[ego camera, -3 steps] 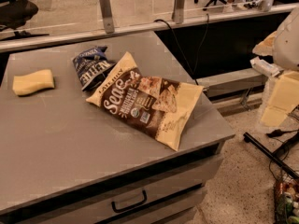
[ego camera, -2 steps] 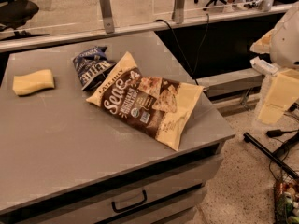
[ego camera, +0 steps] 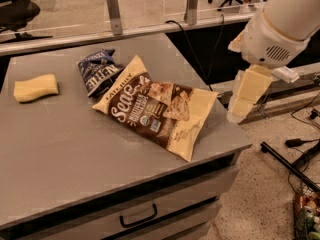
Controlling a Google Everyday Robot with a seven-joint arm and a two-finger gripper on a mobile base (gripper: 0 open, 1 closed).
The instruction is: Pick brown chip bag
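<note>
The brown chip bag (ego camera: 157, 111) lies flat near the right end of the grey table (ego camera: 65, 154). It is dark brown and cream-yellow with white script lettering, and its right corner reaches towards the table's right edge. My gripper (ego camera: 241, 106) hangs from the white arm at the upper right. It is just off the table's right edge, to the right of the bag and apart from it. It holds nothing that I can see.
A smaller dark-blue chip bag (ego camera: 97, 70) lies behind the brown bag, touching its upper left corner. A pale-yellow sponge (ego camera: 35, 87) sits at the left. Drawers (ego camera: 137, 216) are under the tabletop. Cables and a stand (ego camera: 292, 166) lie on the floor at the right. A glass partition (ego camera: 114, 11) stands behind.
My arm and gripper have moved left, from well off the table's right side to just beside its right edge, closer to the brown bag. The things on the table have not moved.
</note>
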